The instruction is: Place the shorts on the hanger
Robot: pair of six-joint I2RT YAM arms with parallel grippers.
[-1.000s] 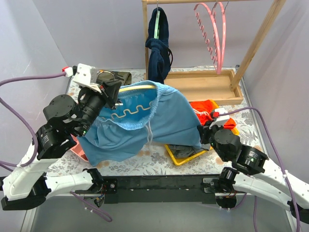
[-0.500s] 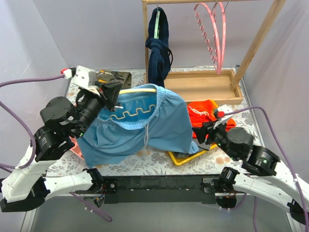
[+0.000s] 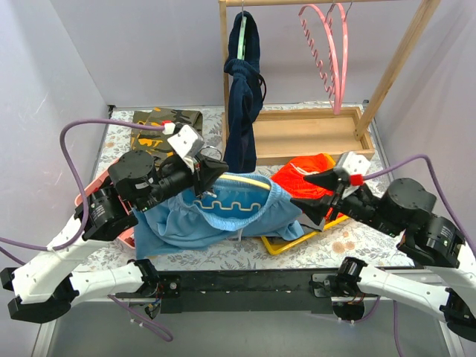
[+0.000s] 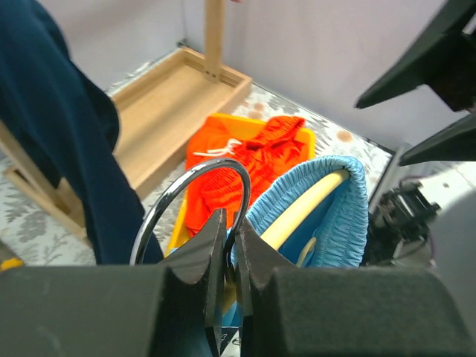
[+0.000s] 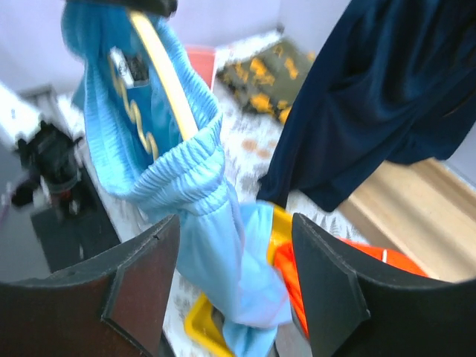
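Left gripper [image 4: 230, 227]: jaws pressed together on the stem of the chrome hook [image 4: 195, 195] of the hanger [image 4: 301, 208]. The hook loop rises above the fingers. The hanger's yellow bar runs away from the gripper toward the right arm.

The shorts [image 3: 223, 216]: the elastic waistband is drawn over the yellow bar, which sits inside the waist opening. The wavy notched strip of the hanger shows inside the waist opening below the bar. The legs hang down and lie on the table [image 3: 223, 256] in front of the left arm. The right edge of the fabric reaches the yellow tray [image 3: 286, 244].

Right gripper [image 3: 318, 195]: fingers spread wide apart, holding nothing, pointed at the waistband end nearest it. Contact with the fabric cannot be confirmed. In the right wrist view the bunched waistband and the yellow bar lie just ahead of the fingers.

Surroundings: orange-red shorts [image 3: 305, 169] lie behind the right gripper. A dark navy garment [image 3: 242, 89] hangs on the wooden rack [image 3: 312, 134], with pink hangers [image 3: 327, 44] beside it.
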